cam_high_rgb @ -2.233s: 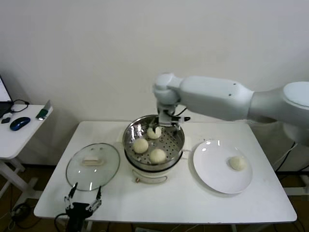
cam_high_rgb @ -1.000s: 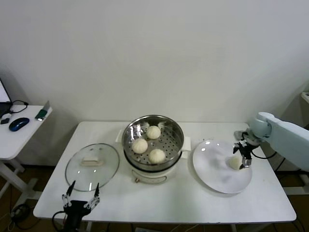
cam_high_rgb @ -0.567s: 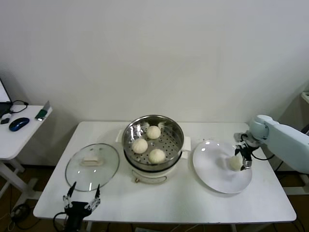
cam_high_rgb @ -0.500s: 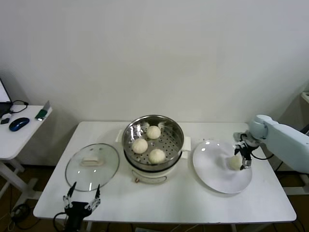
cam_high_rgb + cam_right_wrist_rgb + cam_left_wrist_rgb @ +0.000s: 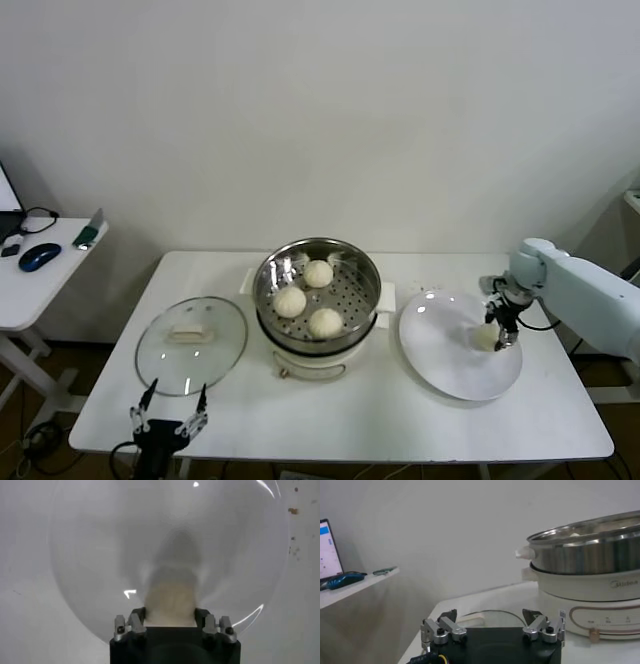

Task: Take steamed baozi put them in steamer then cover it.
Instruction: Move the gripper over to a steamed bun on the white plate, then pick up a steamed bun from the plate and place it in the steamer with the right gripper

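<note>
Three steamed baozi [image 5: 318,273] lie in the steamer [image 5: 372,300], a shiny steel pot on a cream base at the table's middle. A further baozi [image 5: 485,338] rests on the white plate [image 5: 440,350] to the right. My right gripper [image 5: 497,333] stands down over it and is closing on it. In the right wrist view the bun [image 5: 171,597] fills the gap between both fingers, low on the plate [image 5: 100,555]. The cover [image 5: 192,345], a glass lid with a cream handle, lies flat left of the steamer. My left gripper [image 5: 170,408] hangs open at the table's front left edge.
A small side table [image 5: 50,275] with a blue mouse stands off to the left. The white wall rises close behind the main table. In the left wrist view the steamer [image 5: 585,555] rises beyond the lid [image 5: 490,616].
My right gripper's fingers are closing in on the baozi on the plate, and the arm has moved down and across from over the steamer. The left arm has not moved.
</note>
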